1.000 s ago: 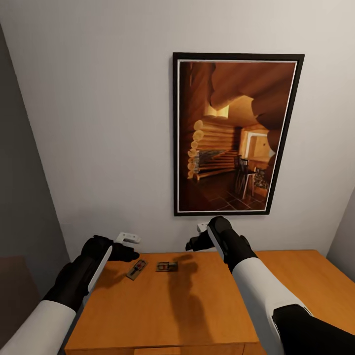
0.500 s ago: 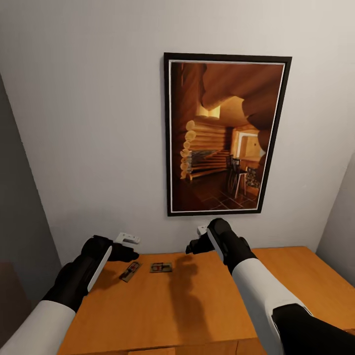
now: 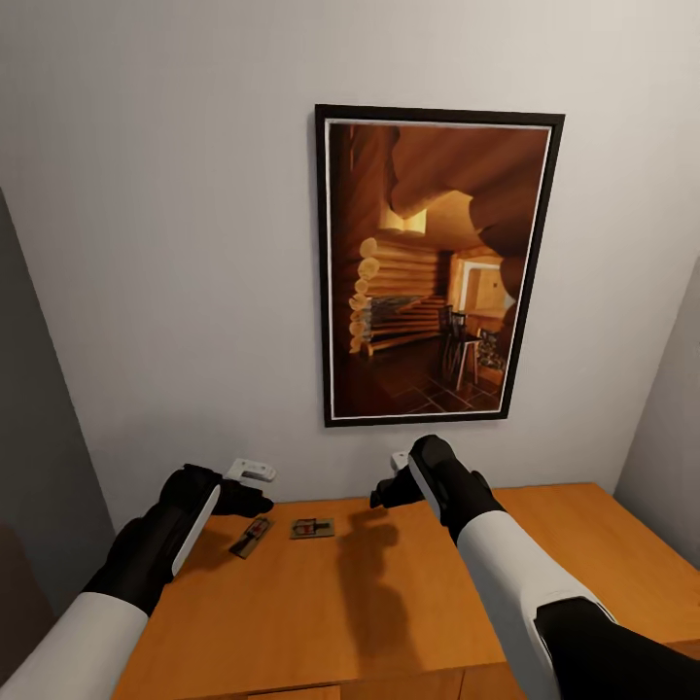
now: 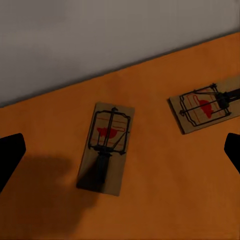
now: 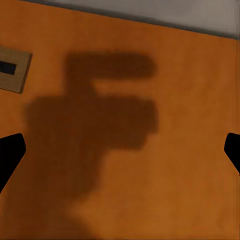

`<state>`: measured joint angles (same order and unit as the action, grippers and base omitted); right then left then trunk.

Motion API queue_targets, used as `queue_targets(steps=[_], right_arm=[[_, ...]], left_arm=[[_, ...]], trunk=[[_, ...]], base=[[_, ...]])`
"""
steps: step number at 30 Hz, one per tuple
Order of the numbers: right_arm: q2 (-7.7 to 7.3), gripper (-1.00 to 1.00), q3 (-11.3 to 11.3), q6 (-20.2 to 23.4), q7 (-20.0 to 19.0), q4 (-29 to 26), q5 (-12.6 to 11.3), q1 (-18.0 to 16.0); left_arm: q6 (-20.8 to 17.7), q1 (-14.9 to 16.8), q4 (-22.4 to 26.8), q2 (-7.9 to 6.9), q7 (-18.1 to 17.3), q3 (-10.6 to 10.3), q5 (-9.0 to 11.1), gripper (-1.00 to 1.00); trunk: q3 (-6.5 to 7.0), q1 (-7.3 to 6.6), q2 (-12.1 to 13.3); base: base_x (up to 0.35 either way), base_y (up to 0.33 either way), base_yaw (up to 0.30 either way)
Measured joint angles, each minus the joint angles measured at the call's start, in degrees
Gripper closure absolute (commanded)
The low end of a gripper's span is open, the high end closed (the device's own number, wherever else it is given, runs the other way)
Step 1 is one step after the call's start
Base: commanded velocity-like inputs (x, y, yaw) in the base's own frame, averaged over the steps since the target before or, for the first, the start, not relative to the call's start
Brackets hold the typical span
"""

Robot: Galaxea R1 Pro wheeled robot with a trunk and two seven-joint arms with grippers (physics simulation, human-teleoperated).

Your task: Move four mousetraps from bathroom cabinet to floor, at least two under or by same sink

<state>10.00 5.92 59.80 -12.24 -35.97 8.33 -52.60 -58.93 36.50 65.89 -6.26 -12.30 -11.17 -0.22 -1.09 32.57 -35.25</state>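
Two mousetraps lie flat on the orange-brown cabinet top near the wall: one angled, the other just right of it. My left gripper hovers open above and just left of the angled mousetrap. The left wrist view has both mousetraps, one between the black fingertips and one off to the side. Right of the traps, my right gripper hangs open over bare wood. A corner of a mousetrap shows at the edge of the right wrist view. The floor and sink are out of view.
A pale wall rises right behind the cabinet, with a large black-framed picture of a log interior hung above it. Grey wall faces close in at the far left and far right. The cabinet top extends right.
The whole picture has slid left, so the camera has moved. Both arms keep their pose in the view. The traps lie where they were on the cabinet.
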Motion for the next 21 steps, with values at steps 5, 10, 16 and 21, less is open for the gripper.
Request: queue_targets(steps=[5, 10, 16, 21], right_arm=[[-0.53, -1.00, -0.01, 0.00, 0.17, 0.06, -0.06, 0.00], [-1.45, -1.00, -0.07, -0.01, 0.23, 0.07, -0.07, 0.00], [-1.66, -1.00, -0.09, 0.00, 0.24, 0.08, -0.14, 0.00], [-1.71, -1.00, -0.10, 0.00, 0.25, 0.08, -0.14, 0.00]], left_arm=[[0.00, 0.00, -0.26, -0.05, 0.05, 0.03, 0.04, -1.00], [0.00, 0.00, -0.71, -0.18, -0.01, 0.10, 0.33, -1.00], [-0.01, 0.00, -1.88, -0.20, 0.04, 0.12, 0.24, -1.00], [0.00, 0.00, -2.34, -0.24, 0.07, 0.18, 0.13, -1.00]], trunk=[[0.00, 0.00, 0.00], [0.00, 0.00, 0.00], [0.00, 0.00, 0.00], [0.00, 0.00, 0.00]], base=[[0.000, 0.000, -0.004], [0.000, 0.032, -0.001], [0.000, 0.074, 0.000], [0.000, 0.023, 0.000]])
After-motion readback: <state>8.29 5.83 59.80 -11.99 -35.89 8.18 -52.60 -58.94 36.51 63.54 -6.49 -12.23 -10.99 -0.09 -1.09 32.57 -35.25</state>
